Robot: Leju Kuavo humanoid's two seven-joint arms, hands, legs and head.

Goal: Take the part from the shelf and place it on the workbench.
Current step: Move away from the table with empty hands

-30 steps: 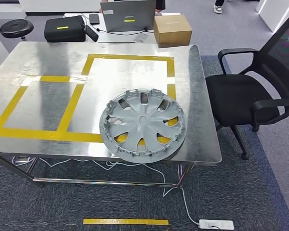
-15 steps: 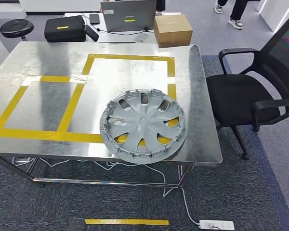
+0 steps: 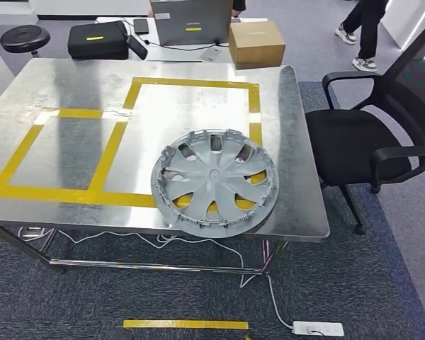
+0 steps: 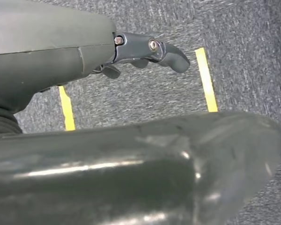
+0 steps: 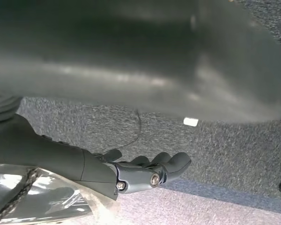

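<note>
Hubcap (image 3: 214, 181) flat on counter (image 3: 49, 85): light, thin plastic, flexes (take the rim). Both hands' fingers apart, holding nothing: left hand (image 4: 146, 49), right hand (image 5: 142, 171).

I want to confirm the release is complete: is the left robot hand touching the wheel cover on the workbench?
Apart. In the left wrist view the left robot hand hangs over carpet, holding nothing; the head view shows the wheel cover alone on the workbench.
</note>
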